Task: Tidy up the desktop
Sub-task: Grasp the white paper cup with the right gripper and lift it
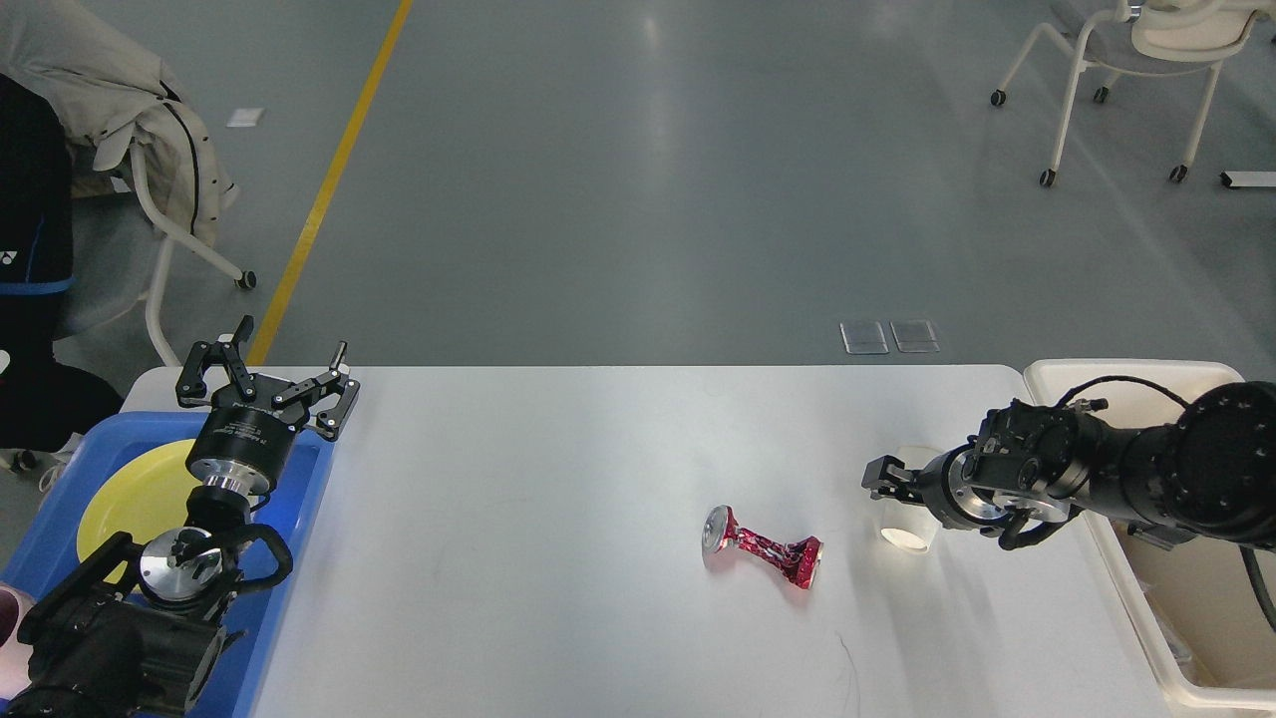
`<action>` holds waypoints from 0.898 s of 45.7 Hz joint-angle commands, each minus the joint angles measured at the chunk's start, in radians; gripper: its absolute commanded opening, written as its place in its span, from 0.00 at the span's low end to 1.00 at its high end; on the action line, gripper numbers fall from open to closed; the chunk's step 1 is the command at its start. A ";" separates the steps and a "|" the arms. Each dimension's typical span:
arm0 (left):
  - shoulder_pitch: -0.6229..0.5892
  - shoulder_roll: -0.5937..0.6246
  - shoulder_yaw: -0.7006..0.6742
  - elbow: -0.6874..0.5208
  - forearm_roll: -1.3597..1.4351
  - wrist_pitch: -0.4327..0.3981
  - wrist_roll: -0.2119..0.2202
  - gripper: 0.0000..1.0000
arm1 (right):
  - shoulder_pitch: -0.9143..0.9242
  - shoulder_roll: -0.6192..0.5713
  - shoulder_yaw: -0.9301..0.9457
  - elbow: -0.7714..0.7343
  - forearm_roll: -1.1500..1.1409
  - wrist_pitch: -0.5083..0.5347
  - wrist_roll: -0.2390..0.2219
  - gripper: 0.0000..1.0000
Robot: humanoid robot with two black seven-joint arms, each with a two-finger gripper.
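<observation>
The white table (558, 558) filled the lower part of the view, smooth with faint scratches, and beyond it lay a grey floor (638, 179) with a yellow line (329, 179) and wheeled chairs (1126, 70) — one at far left draped with a coat (120, 100). A crushed red can (763, 547) lay on its side near the table's middle. Just right of the can stood a white cup (909, 529), and the right pincer (882, 479) sat over its rim; whether it gripped, I could not tell. Further right, a cream bin (1126, 588) met the table's edge. Well left of the can, the left pincer (267, 384) hung with fingers spread apart above a blue tray (299, 558) holding a yellow plate (140, 499).
</observation>
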 commanded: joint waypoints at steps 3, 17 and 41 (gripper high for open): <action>0.000 0.000 0.000 0.000 0.000 0.000 0.000 0.97 | -0.032 0.016 0.000 -0.048 0.002 -0.014 0.000 0.60; 0.000 0.000 0.000 0.000 0.000 0.000 0.000 0.97 | -0.034 0.019 -0.001 -0.044 -0.001 -0.017 0.003 0.00; 0.000 0.000 0.000 0.000 0.000 0.000 0.000 0.97 | 0.330 -0.146 -0.064 0.266 -0.017 0.078 0.003 0.00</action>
